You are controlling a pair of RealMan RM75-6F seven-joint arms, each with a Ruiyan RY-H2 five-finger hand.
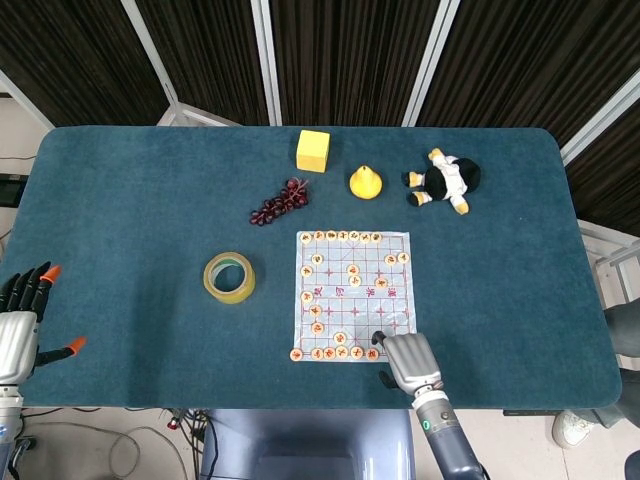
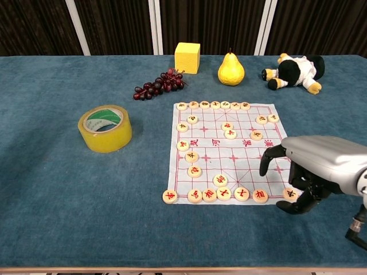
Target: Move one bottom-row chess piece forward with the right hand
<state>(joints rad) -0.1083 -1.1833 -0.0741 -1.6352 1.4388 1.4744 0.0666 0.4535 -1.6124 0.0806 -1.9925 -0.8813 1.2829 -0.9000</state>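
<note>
The paper chess board (image 2: 246, 150) lies at the table's middle right, also seen from above as the board (image 1: 372, 300). Its bottom row of round wooden pieces (image 2: 223, 194) runs along the near edge. My right hand (image 2: 312, 171) hovers over the board's near right corner with its fingers curved and apart, holding nothing. The rightmost bottom-row piece (image 2: 288, 194) peeks out beneath it, between the thumb and the fingers. From the head view the right hand (image 1: 408, 362) covers that corner. My left hand (image 1: 20, 325) stays open over the table's left end.
A roll of yellow tape (image 2: 105, 128) sits left of the board. Behind the board lie purple grapes (image 2: 158, 84), a yellow cube (image 2: 187, 57), a yellow pear (image 2: 230, 70) and a black-and-white plush toy (image 2: 293, 71).
</note>
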